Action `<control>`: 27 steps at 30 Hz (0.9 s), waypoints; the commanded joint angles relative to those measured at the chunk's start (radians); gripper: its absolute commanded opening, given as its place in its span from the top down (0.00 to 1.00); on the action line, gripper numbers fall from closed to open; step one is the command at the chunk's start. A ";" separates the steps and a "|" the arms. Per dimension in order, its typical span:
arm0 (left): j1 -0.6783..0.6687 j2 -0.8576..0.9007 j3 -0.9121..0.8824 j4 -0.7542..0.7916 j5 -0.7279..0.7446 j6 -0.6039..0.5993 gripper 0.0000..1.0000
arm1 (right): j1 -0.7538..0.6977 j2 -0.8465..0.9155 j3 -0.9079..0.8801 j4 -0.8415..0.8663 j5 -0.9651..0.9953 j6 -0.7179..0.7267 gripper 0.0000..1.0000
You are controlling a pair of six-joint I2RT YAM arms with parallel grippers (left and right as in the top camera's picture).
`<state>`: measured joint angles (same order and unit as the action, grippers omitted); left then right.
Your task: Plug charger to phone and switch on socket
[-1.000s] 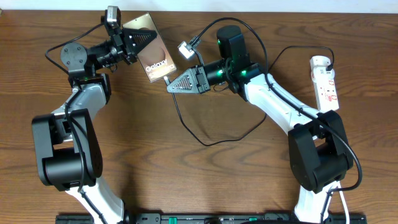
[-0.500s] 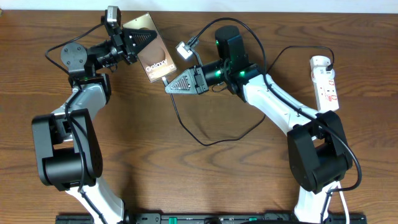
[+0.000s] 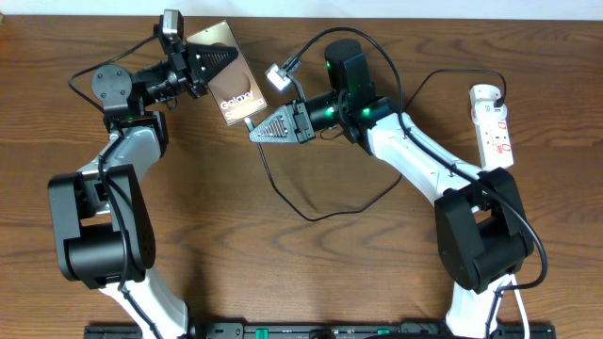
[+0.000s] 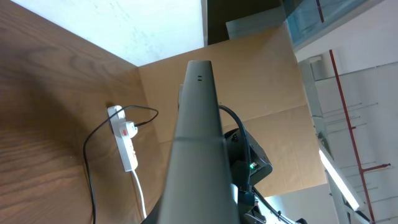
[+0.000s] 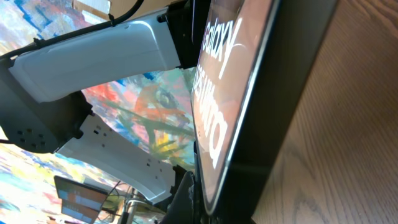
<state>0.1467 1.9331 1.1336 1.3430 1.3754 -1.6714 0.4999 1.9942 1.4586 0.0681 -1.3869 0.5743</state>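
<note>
Overhead, left gripper [image 3: 224,56] clamps the Galaxy Ultra phone [image 3: 240,94] by its edge; right gripper [image 3: 254,132], pinched on the charger [image 3: 311,217], meets its lower end.

The phone [image 3: 231,83] sits back-left, the socket [image 3: 495,127] far right — the charger [image 3: 313,218] between them.

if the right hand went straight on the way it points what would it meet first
Probably the phone: the right hand points at its near end, close by in the wrist view.

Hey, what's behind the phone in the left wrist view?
The socket lies on the table beyond it; the phone covers part of the right arm.
</note>
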 commanded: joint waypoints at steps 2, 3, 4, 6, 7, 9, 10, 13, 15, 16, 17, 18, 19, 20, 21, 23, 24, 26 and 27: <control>-0.005 -0.013 0.013 0.014 0.039 0.012 0.93 | 0.002 -0.004 0.011 0.003 0.027 0.009 0.99; -0.005 -0.013 0.013 0.014 0.043 0.012 0.93 | 0.001 -0.004 0.011 0.003 0.027 0.009 0.99; -0.005 -0.013 0.013 0.013 0.047 0.012 0.93 | -0.001 -0.004 0.011 0.003 0.027 0.009 0.99; -0.005 -0.013 0.013 0.013 0.053 0.009 0.93 | -0.003 -0.004 0.011 0.003 0.027 0.009 0.99; -0.005 -0.013 0.013 0.013 0.053 0.009 0.93 | -0.004 -0.004 0.011 0.003 0.027 0.009 0.99; -0.005 -0.013 0.013 0.013 0.053 0.009 0.93 | -0.006 -0.004 0.011 0.003 0.026 0.008 0.99; -0.005 -0.013 0.013 0.013 0.053 0.009 0.93 | -0.007 -0.004 0.011 0.003 0.026 0.008 0.99; -0.005 -0.013 0.013 0.013 0.054 0.009 0.93 | -0.012 -0.004 0.011 0.003 0.026 0.008 0.99; -0.005 -0.013 0.013 0.013 0.053 0.009 0.93 | -0.017 -0.004 0.011 0.003 0.026 0.008 0.99; -0.005 -0.013 0.013 0.013 0.054 0.009 0.93 | -0.019 -0.004 0.011 0.003 0.026 0.008 0.99; -0.005 -0.013 0.013 0.013 0.054 0.009 0.93 | -0.021 -0.004 0.011 0.003 0.026 0.008 0.99; -0.005 -0.013 0.013 0.013 0.054 0.009 0.93 | -0.023 -0.004 0.011 0.003 0.026 0.007 0.99; -0.005 -0.013 0.013 0.013 0.054 0.009 0.93 | -0.025 -0.004 0.011 0.003 0.024 0.005 0.99; -0.005 -0.013 0.013 0.013 0.054 0.009 0.93 | -0.026 -0.004 0.011 0.003 0.023 0.004 0.99; -0.005 -0.013 0.013 0.013 0.054 0.009 0.93 | -0.028 -0.004 0.011 0.002 0.023 0.005 0.99; -0.005 -0.013 0.013 0.013 0.053 0.009 0.93 | -0.030 -0.004 0.011 0.002 0.021 0.005 0.99; -0.005 -0.013 0.013 0.013 0.053 0.009 0.93 | -0.030 -0.004 0.011 0.002 0.019 0.005 0.99; -0.005 -0.013 0.013 0.013 0.053 0.009 0.93 | -0.030 -0.004 0.011 0.002 0.019 0.005 0.99; -0.005 -0.013 0.013 0.013 0.053 0.009 0.92 | -0.030 -0.004 0.011 0.002 0.019 0.005 0.99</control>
<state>0.1467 1.9331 1.1336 1.3430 1.3853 -1.6714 0.4862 1.9942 1.4586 0.0658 -1.3914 0.5743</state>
